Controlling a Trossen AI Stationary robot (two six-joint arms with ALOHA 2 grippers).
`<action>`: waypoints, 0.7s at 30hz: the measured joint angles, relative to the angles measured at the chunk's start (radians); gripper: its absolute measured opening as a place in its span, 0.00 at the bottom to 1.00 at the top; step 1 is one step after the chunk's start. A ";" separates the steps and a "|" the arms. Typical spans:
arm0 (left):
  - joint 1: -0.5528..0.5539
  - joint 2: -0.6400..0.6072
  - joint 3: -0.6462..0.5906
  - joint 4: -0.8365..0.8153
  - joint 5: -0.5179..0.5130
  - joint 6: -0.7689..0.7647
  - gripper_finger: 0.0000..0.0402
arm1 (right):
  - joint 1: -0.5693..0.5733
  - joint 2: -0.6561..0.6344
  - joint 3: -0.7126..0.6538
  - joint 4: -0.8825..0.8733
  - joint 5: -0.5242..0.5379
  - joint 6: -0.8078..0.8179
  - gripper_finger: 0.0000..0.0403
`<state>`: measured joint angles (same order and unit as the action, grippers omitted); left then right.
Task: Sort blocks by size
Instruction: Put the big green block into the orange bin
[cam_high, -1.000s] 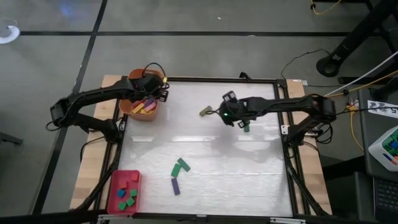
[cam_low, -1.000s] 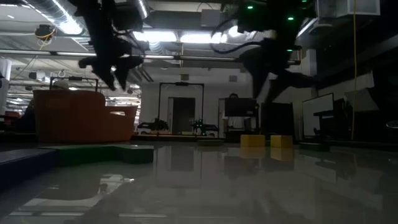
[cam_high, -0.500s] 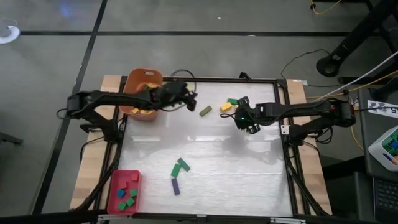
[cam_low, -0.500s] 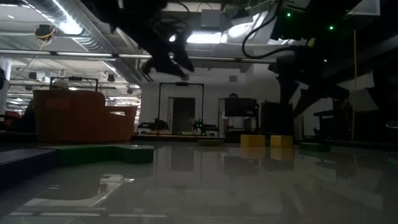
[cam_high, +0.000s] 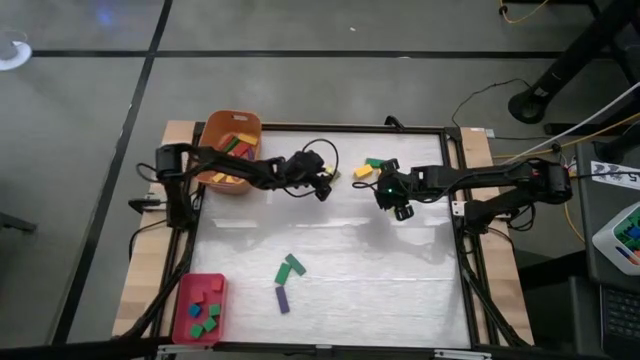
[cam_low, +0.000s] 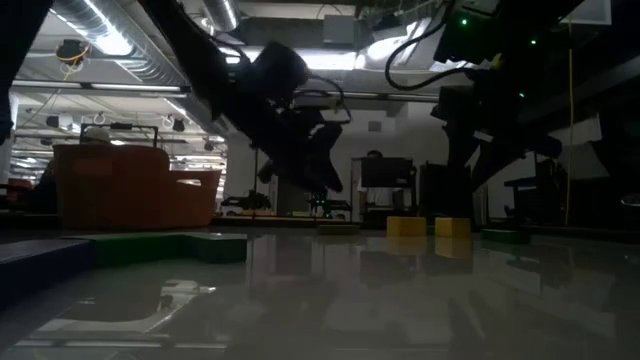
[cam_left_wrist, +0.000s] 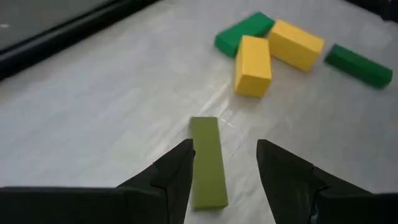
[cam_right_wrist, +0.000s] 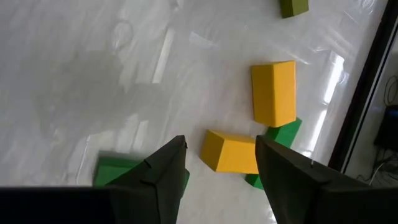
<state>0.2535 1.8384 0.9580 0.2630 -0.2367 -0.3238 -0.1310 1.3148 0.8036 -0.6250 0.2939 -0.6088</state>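
An olive bar (cam_left_wrist: 207, 163) lies flat on the table, below and beyond the open fingers of my left gripper (cam_left_wrist: 225, 148). In the high view my left gripper (cam_high: 324, 188) partly hides the bar. Two yellow blocks (cam_left_wrist: 252, 65) and a green one (cam_left_wrist: 244, 32) lie just beyond, and they show in the high view (cam_high: 363, 171). My right gripper (cam_high: 388, 190) hangs open and empty over these blocks (cam_right_wrist: 273, 93). A green bar (cam_right_wrist: 118, 169) lies beside one of its fingers.
An orange tub (cam_high: 214, 130) with several blocks stands at the far left. A red tray (cam_high: 184, 300) with blue and green cubes sits at the near left corner. Two green bars (cam_high: 290, 268) and a purple bar (cam_high: 282, 298) lie near the front middle.
My left gripper has gone from over the orange tub toward the table's right and down, and its open fingers now hang above the olive bar. My right gripper has drawn back a little toward the right edge, then kept still.
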 joint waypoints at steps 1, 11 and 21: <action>0.000 0.013 0.001 0.015 0.012 0.011 0.41 | 0.000 0.000 0.000 0.001 0.000 0.000 0.47; 0.000 0.071 0.001 0.030 0.040 0.097 0.41 | 0.000 0.000 0.000 0.042 0.000 0.002 0.47; 0.001 0.116 0.003 0.045 0.040 0.149 0.41 | 0.000 0.000 0.000 0.056 0.000 0.001 0.47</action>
<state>0.2543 1.9546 0.9611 0.3082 -0.1968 -0.1748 -0.1311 1.3151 0.8036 -0.5688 0.2939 -0.6075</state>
